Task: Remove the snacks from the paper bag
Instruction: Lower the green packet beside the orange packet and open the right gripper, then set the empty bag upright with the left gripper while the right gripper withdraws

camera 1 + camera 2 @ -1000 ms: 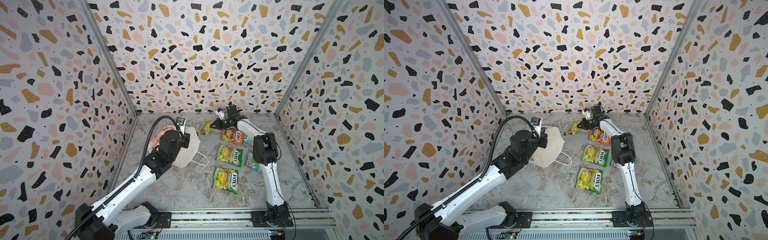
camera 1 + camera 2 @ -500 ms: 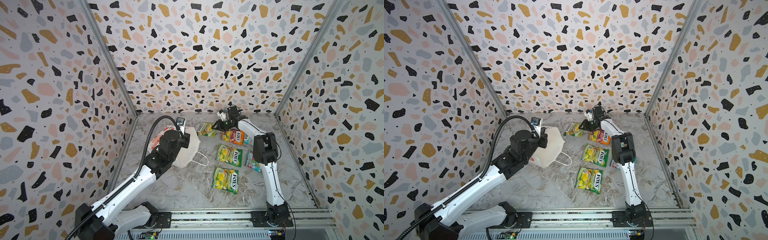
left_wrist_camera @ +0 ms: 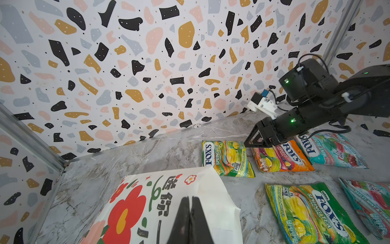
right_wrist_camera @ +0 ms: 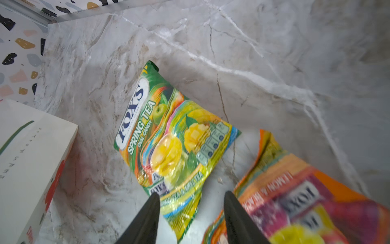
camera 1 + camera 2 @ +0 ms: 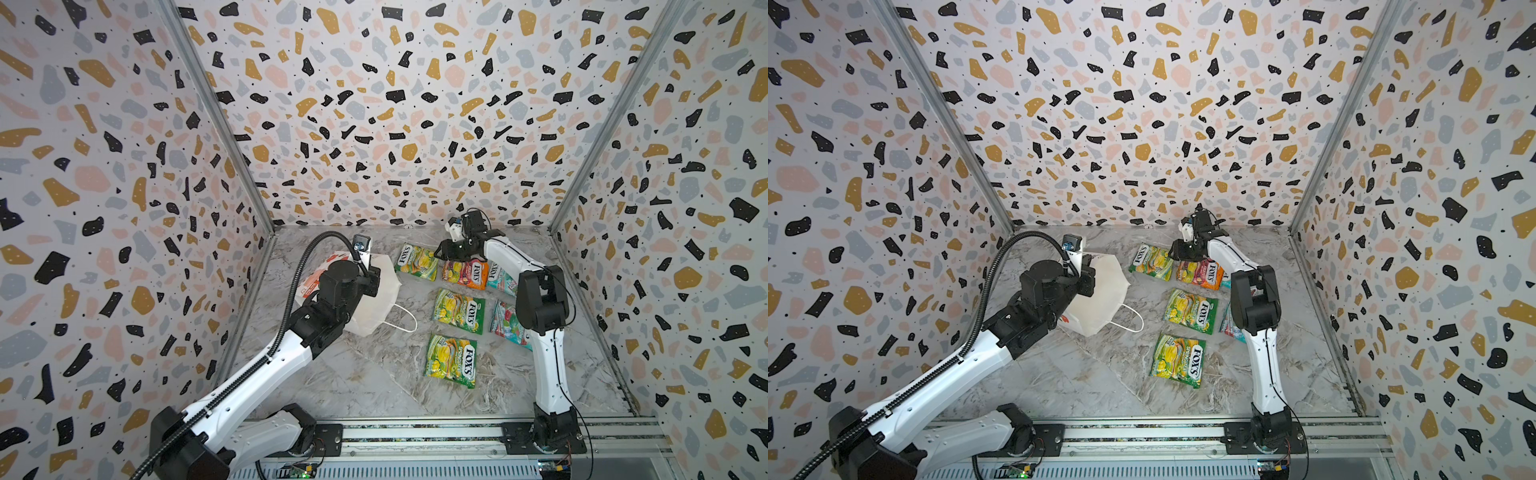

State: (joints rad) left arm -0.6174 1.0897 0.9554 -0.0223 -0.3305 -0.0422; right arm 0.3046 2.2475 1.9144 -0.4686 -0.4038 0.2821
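Top views, paper bag (image 5: 376, 305): is held up over the marble table (image 5: 374, 386) left of centre. Its plain white side is up, its far end is tipped up, and its cord handle (image 5: 405, 322) trails toward the packets.
Top views, left gripper (image 5: 371, 277): holds the bag's raised far end, with its fingers mostly hidden behind the wrist.
Top views, snacks: all six lie flat on the table outside the bag, in rows to its right.
Top views, back row: far green-yellow packet (image 5: 417, 262), orange-pink packet (image 5: 465, 274) and far teal packet (image 5: 500, 279) lie side by side.
Top views, nearer rows: the middle green-yellow packet (image 5: 458, 311) lies beside the near teal packet (image 5: 508, 325), which the right arm (image 5: 540, 299) partly covers. The near green-yellow packet (image 5: 451, 360) lies alone in front.
Top views, right gripper (image 5: 441, 252): hangs low over the back row, between the far green-yellow packet and the orange-pink packet.
Left wrist view, left gripper (image 3: 189, 199): the black fingers are pressed together, clamped on the paper bag (image 3: 137, 200) where the red-flower face meets the plain side.
Left wrist view, right gripper (image 3: 252, 143): the jaws are parted above the orange-pink packet's end and hold nothing.
Right wrist view, right gripper (image 4: 191, 194): the fingertips stand apart with nothing between them. Below them lie the end of the far green-yellow packet (image 4: 168, 135) and bare table.
Right wrist view, orange-pink packet (image 4: 295, 190): blurred, just beside the far green-yellow packet, with a strip of table between them.
Right wrist view, paper bag (image 4: 31, 152): near the far green-yellow packet, not touching it.
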